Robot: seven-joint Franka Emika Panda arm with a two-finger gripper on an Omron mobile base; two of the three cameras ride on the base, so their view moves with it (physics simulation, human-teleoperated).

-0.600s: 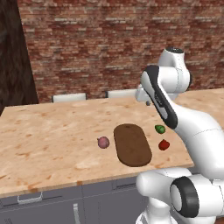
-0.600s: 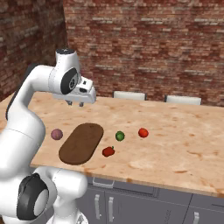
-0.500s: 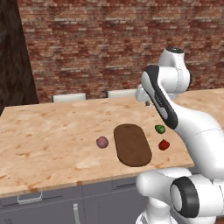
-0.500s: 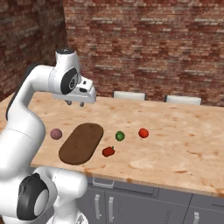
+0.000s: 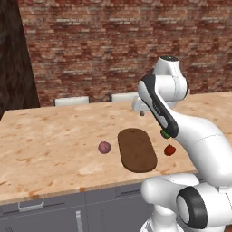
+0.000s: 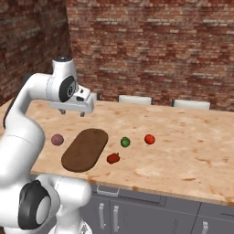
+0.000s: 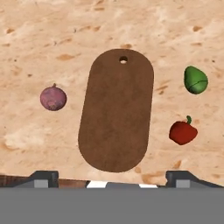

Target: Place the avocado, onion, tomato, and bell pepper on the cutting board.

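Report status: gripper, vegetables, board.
Gripper open, empty, high above the counter. Cutting board bare; onion, avocado, bell pepper, tomato all off it. Nothing in the way.

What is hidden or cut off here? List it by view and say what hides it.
- Left base view: the avocado is mostly covered by the forearm, and the arm stands where the tomato would be.
- Hand view: the tomato falls outside the frame, beyond the avocado and bell pepper.
- Hand view: the gripper shows just its two tips at the bottom edge, set wide apart.
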